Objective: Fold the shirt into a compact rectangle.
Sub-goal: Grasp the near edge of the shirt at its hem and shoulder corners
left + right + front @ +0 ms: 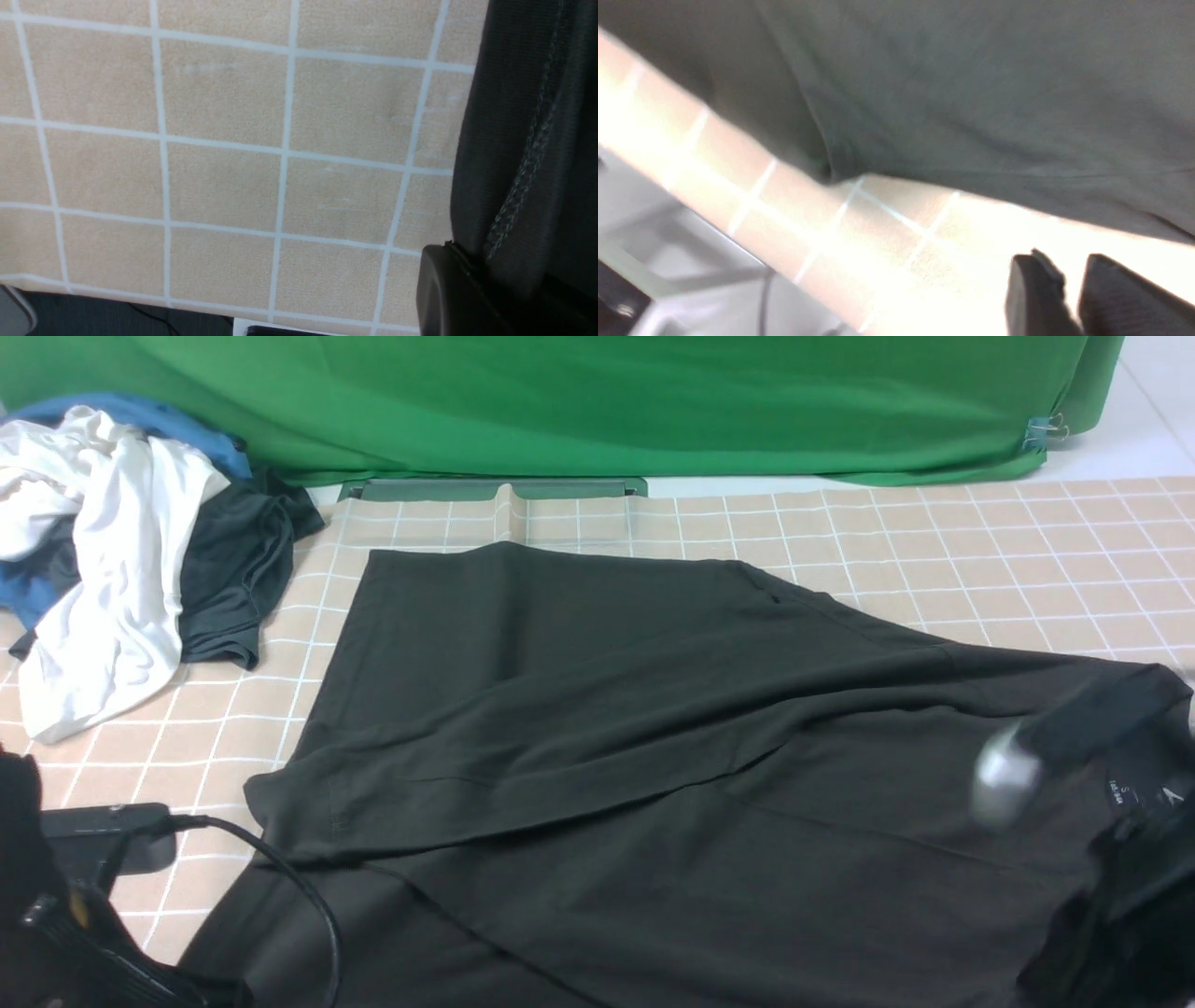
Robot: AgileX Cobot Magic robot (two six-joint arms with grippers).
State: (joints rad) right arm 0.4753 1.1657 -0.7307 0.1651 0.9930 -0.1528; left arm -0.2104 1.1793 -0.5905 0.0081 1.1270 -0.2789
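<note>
I reckon the shirt (653,728) limp and light; left gripper (504,289) pinches its stitched hem (523,177), right gripper (1073,298) barely parted, empty.

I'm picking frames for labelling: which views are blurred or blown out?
Front view: evenly lit and sharp, except the right arm, smeared by motion. Left wrist view: crisp, stitching on the shirt legible. Right wrist view: blurred throughout, the tablecloth washed out by glare.

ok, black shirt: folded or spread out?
Partly folded: one flap lies over the shirt body, rest spread across the checked mat; no compact rectangle.
</note>
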